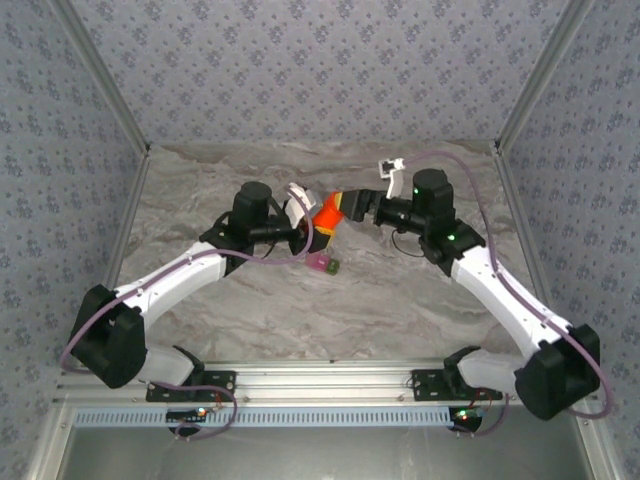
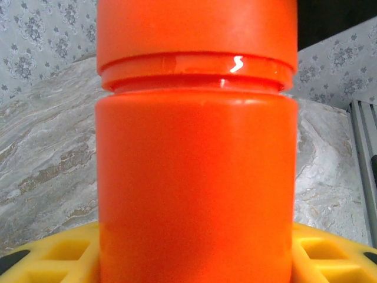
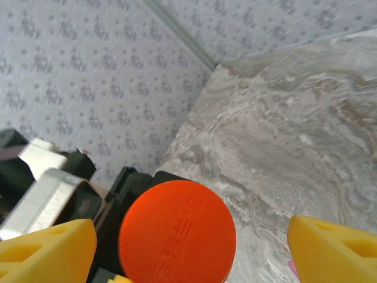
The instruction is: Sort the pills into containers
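My left gripper (image 1: 305,235) is shut on an orange cylindrical bottle (image 1: 327,215), held tilted above the table's middle. In the left wrist view the bottle (image 2: 197,177) stands between the yellow fingers (image 2: 53,259), with its lid at the top. My right gripper (image 1: 362,206) is at the bottle's lid end and stands open. In the right wrist view the round orange cap (image 3: 177,233) sits between the spread yellow fingers (image 3: 333,250), with a gap on the right side. The containers (image 1: 323,265), a small pink and olive-green pair, lie on the table just below the bottle. The pills are out of view.
The marble-patterned table (image 1: 400,300) is walled by patterned panels at the back and both sides. A metal rail (image 1: 330,385) with the arm bases runs along the near edge.
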